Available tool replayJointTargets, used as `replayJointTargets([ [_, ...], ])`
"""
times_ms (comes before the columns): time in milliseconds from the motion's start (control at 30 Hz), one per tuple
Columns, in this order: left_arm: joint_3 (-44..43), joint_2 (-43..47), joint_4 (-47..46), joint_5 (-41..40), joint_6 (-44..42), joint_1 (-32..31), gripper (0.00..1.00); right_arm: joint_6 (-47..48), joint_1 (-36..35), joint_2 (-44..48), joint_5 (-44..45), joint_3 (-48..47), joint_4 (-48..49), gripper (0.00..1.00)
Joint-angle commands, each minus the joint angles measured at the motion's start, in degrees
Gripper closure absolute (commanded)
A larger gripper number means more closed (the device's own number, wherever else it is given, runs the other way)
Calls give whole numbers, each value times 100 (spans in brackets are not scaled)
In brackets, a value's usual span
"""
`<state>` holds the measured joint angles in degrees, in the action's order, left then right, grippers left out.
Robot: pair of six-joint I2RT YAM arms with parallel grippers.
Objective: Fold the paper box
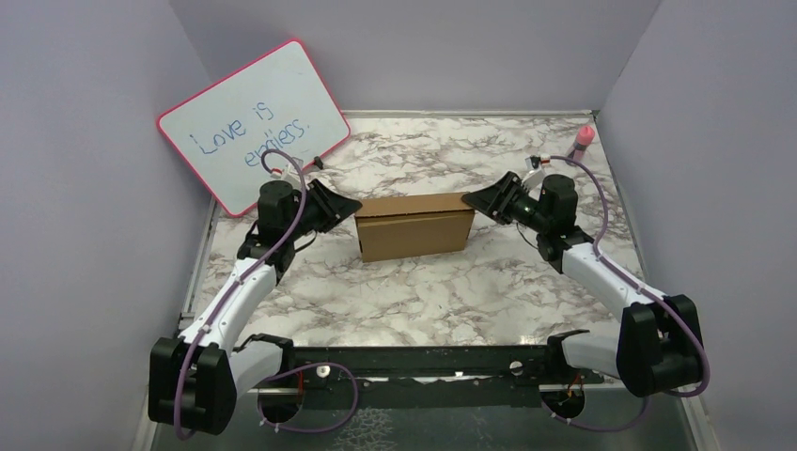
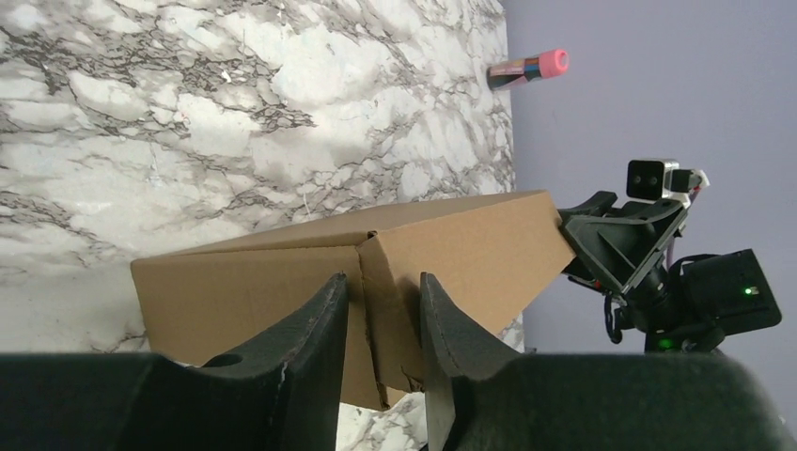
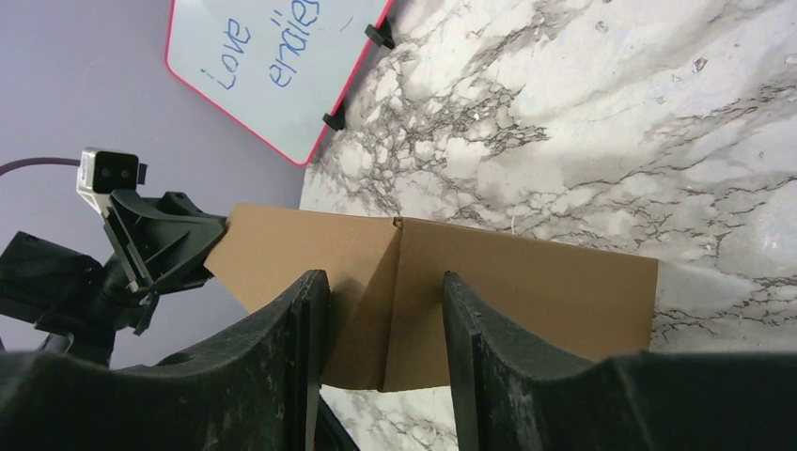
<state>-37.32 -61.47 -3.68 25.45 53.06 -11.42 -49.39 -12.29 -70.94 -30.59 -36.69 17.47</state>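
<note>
The paper box (image 1: 415, 230) is a closed brown cardboard block that stands on its long edge in the middle of the marble table. My left gripper (image 1: 355, 210) is at its upper left end. In the left wrist view its narrow jaws (image 2: 383, 277) pinch the corner fold of the box (image 2: 244, 291). My right gripper (image 1: 470, 199) is at the upper right end. In the right wrist view its jaws (image 3: 381, 274) stand wider, astride the corner fold of the box (image 3: 545, 291), and I cannot see whether they touch it.
A pink-framed whiteboard (image 1: 254, 117) with blue writing leans in the back left corner. A pink-capped marker (image 1: 584, 139) stands by the right wall at the back. Lilac walls close in three sides. The arm bases and a black rail (image 1: 423, 362) line the near edge.
</note>
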Motion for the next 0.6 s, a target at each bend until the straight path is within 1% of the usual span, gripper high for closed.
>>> replayJointTargets([
  [0,447,-179,797,-433,-823,-145,70,438,-109,-348,-130,499,-500,74],
  [167,785,-262,705,-631,-941,-152,65,447,-102,-514,-143,686,-269,78],
  [267,1022,-196,624,-716,-763,-135,63,488,-36,-545,-49,762,-291,79],
  [333,1177,-169,507,-701,-629,-135,63,548,33,-575,33,788,-417,79],
  [467,1298,-247,656,-782,-574,-127,63,675,87,-578,253,948,-506,80],
  [567,1428,-269,464,-790,-457,-108,62,810,87,-585,335,1021,-554,82],
])
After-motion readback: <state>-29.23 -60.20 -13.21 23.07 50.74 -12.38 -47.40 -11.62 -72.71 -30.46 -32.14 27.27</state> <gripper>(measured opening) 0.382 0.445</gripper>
